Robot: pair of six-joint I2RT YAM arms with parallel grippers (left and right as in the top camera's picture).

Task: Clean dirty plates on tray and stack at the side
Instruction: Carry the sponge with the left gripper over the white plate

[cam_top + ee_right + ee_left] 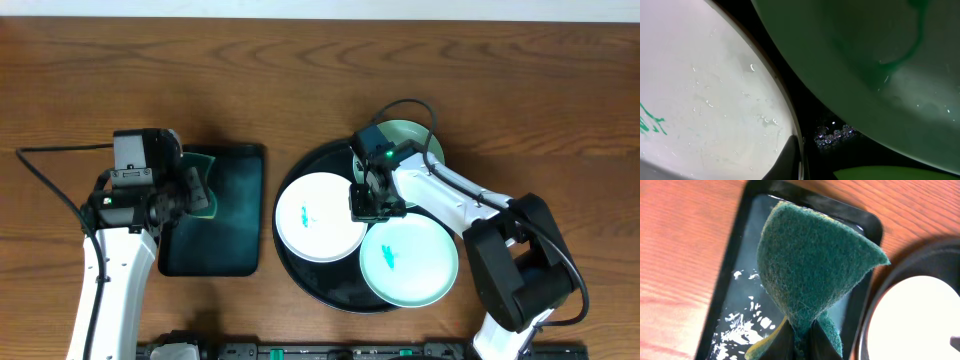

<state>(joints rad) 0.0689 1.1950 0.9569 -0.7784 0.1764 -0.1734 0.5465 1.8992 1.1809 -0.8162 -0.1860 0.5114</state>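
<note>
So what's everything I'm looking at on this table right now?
table: one, brown wood grain, under everything
round tray: one, glossy black, right of centre
white plate: one, teal smear, left part of the round tray
aqua plate: one, teal smear, front right of the round tray
pale green plate: one, back of the round tray, partly under the right arm
rectangular tray: one, dark green, left of the round tray
sponge: one, green, pinched above the rectangular tray
cables: two, black, one by each arm
left hand: shut on the sponge
right hand: shut, low over the round tray between the plates
</note>
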